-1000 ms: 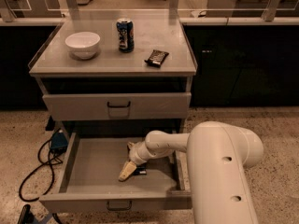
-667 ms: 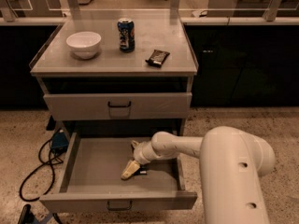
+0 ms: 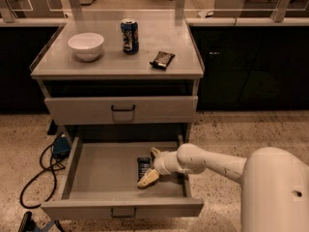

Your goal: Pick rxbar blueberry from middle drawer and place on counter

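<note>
The robot's white body (image 3: 277, 192) fills the lower right corner, nearest the camera. Its arm (image 3: 212, 162) reaches left into the middle drawer (image 3: 120, 208), which is pulled fully open and has a small dark handle (image 3: 121, 211) on its front panel. The gripper (image 3: 149, 166) sits low over the right half of the drawer floor, its two pale fingers (image 3: 146, 179) spread wide. The rxbar blueberry (image 3: 143, 165), a small dark bar, lies flat on the drawer floor between those fingers, one finger near each short end. Whether the fingers touch it cannot be told.

On the speckled floor (image 3: 241, 129) to the left of the drawer, a black cable (image 3: 36, 175) curls.

Above the open drawer, the upper drawer (image 3: 87, 111) is closed. Above that is the counter (image 3: 111, 62), a flat grey top. On it stand a white bowl (image 3: 86, 45) at the left and a blue can (image 3: 129, 36) upright near the middle, and a dark wrapped bar (image 3: 162, 59) lies to the right.

Farthest back, a long pale worktop (image 3: 241, 21) runs above dark cabinet fronts.
</note>
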Available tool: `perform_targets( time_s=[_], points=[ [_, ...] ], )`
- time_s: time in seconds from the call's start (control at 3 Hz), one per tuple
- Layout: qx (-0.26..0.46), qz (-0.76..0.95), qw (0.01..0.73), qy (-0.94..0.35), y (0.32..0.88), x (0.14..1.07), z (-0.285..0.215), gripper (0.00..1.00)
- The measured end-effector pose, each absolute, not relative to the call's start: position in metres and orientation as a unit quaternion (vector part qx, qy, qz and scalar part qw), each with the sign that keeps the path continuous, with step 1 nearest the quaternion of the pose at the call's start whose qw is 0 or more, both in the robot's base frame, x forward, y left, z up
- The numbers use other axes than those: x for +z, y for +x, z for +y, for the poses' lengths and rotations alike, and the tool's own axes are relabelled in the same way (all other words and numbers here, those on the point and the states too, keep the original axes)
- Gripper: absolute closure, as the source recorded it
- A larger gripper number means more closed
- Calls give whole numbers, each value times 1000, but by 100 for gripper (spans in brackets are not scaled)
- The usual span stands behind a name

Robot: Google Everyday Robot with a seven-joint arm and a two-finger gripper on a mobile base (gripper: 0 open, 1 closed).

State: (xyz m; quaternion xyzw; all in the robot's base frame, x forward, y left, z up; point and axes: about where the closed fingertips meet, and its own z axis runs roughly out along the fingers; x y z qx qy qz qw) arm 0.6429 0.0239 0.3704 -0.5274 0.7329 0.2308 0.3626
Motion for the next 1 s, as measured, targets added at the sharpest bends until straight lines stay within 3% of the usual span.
perform_targets(
  time_s=[1.0],
  points=[
    [259,739,324,-530,627,327,34,0]
  ],
)
